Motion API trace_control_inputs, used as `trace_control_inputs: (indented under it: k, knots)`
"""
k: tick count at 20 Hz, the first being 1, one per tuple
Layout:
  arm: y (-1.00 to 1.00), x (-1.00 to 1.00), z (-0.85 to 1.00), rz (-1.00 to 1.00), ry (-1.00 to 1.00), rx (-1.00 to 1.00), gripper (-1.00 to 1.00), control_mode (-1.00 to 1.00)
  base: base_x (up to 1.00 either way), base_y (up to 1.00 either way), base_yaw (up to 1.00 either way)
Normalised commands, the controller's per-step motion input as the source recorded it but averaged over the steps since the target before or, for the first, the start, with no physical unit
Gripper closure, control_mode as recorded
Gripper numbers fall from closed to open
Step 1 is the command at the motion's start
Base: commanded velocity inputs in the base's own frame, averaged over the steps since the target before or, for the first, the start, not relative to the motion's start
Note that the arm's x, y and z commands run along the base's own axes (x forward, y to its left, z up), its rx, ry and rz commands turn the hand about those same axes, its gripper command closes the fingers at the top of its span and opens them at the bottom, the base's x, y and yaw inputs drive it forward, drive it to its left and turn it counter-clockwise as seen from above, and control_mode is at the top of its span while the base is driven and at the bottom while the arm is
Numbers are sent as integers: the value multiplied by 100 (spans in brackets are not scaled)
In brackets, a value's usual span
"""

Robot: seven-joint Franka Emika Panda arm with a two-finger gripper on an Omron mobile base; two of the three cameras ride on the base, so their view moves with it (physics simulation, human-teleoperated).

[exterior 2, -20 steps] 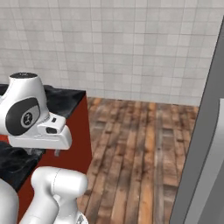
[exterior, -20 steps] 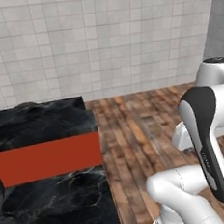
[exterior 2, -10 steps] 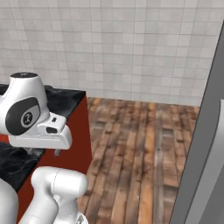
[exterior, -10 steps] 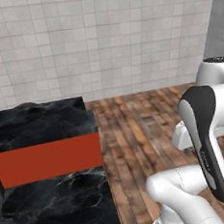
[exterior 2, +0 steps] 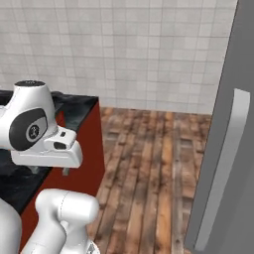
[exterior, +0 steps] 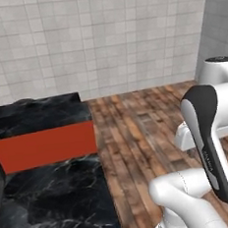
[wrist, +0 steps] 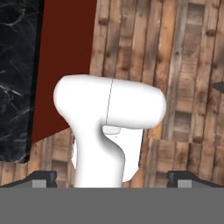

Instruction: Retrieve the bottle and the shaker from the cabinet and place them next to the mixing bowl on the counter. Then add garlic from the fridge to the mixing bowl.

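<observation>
The black marble counter [exterior: 33, 117] ends at a red side panel [exterior: 45, 146] on the left; it also lies behind my arm in the right base view [exterior 2: 79, 106] and along the left edge of the hand view [wrist: 17, 65]. The tall grey fridge [exterior 2: 238, 84] stands shut at the right, with a long pale handle [exterior 2: 225, 163]. My gripper [wrist: 113, 178] points down over the wooden floor beside the counter's end. Its fingertips [wrist: 43, 177] stand wide apart, open and holding nothing. The bottle, shaker, cabinet, mixing bowl and garlic are out of view.
Wooden plank floor [exterior: 137, 133] runs between the counter's end and the fridge, back to a white tiled wall [exterior: 103, 38]. My own white arm [exterior: 208, 146] rises at the lower right of the left base view.
</observation>
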Motion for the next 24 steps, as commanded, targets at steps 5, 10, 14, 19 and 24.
trace_control_inputs:
  k: [5,10,14,19,24]
  knots:
    - [0,0,0,0,0,0,-100,100,-88,-5,-1]
    - [0,0,0,0,0,0,-100,100,-51,-3,-1]
    - [0,0,0,0,0,0,-100,100,-7,-1,0]
    - [0,0,0,0,-2,0,-100,-100,0,0,0]
    - [-27,-15,1,-9,-32,1,-100,-100,0,0,0]
